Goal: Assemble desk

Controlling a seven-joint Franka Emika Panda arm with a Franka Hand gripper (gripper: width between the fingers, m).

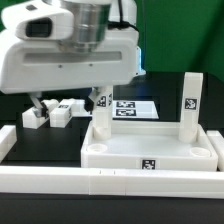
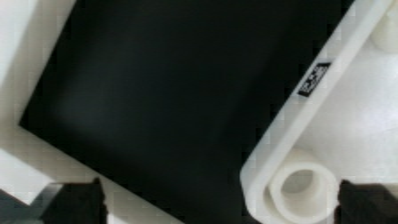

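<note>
The white desk tabletop (image 1: 150, 152) lies near the front rail with its raised rim up. One white leg (image 1: 190, 105) stands upright at its far corner on the exterior view's right. A second leg (image 1: 103, 120) stands at the far corner on the left, its top hidden behind my gripper. Two loose legs (image 1: 35, 118) (image 1: 62, 112) lie on the black table at the left. My gripper (image 1: 68, 100) hangs open just left of the tabletop. In the wrist view the gripper (image 2: 222, 206) holds nothing. The tabletop rim (image 2: 347, 110) with its tag and a round corner socket (image 2: 299, 186) lie beside one fingertip (image 2: 377, 205).
The marker board (image 1: 135, 107) lies flat behind the tabletop. A long white border rail (image 1: 100, 186) runs along the front, and another rail (image 1: 5, 142) sits at the exterior view's left. Black table surface (image 2: 160, 100) shows between the fingers.
</note>
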